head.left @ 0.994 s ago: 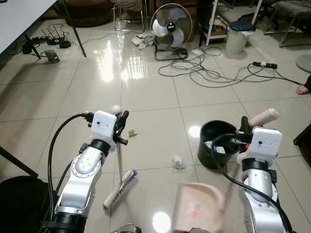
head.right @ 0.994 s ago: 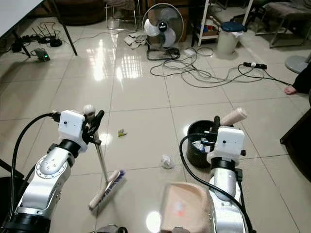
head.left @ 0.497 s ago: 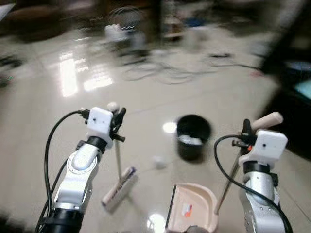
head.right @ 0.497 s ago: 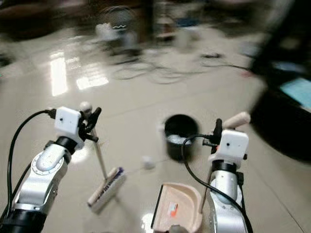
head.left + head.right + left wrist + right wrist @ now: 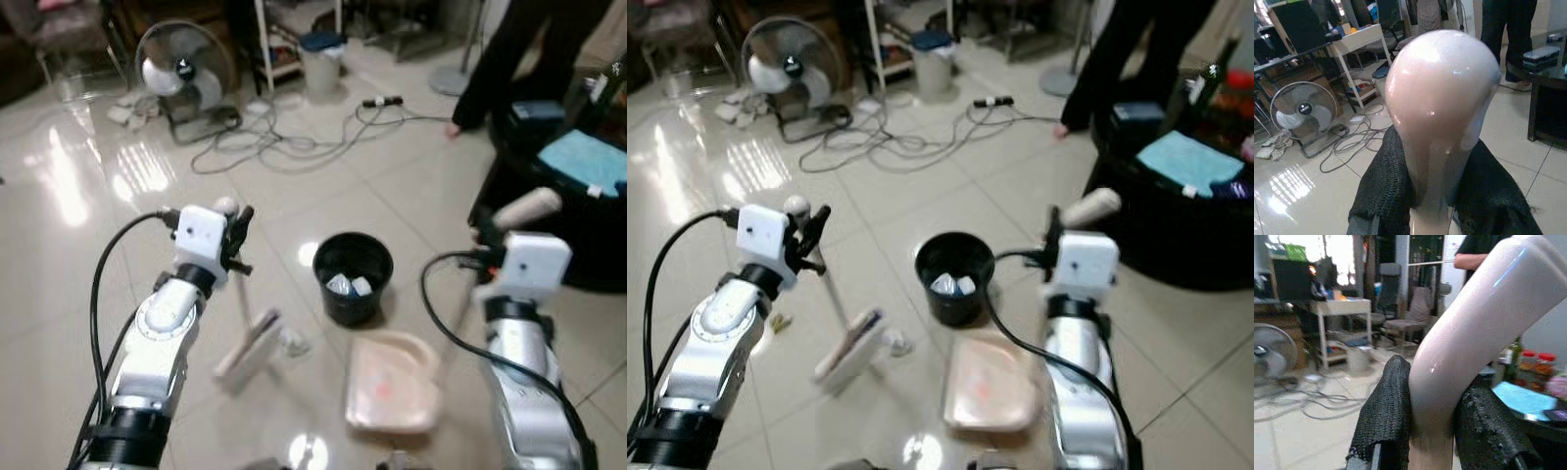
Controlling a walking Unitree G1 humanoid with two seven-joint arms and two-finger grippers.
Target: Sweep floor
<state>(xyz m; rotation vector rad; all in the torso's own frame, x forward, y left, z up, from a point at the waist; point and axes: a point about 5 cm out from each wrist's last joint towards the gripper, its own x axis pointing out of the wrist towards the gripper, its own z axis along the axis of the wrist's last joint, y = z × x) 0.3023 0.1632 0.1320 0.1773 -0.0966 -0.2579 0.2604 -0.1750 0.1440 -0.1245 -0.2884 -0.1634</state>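
Observation:
My left gripper [image 5: 235,231] is shut on the pale broom handle [image 5: 1442,112], black fingers [image 5: 1383,196] on either side of its rounded top. The broom head [image 5: 250,343] rests on the tiles, touching a crumpled paper ball [image 5: 291,341]. A black bin [image 5: 353,277] with paper scraps inside stands just beyond. The beige dustpan [image 5: 390,382] lies on the floor in front of the bin. My right gripper [image 5: 485,247] is shut on the dustpan's thick pale handle [image 5: 1474,347]. A small yellow scrap [image 5: 779,318] lies by my left arm.
A floor fan [image 5: 181,69], loose cables [image 5: 284,147] and a power strip [image 5: 382,101] lie farther off, with a white bin [image 5: 321,64] by a shelf. A person's dark legs [image 5: 500,69] stand at the right, beside a dark low table [image 5: 588,225] with a teal cloth.
The whole view has swung to the right and steadied after a blur. The broom head now touches the paper ball near the bin. Both grips are unchanged.

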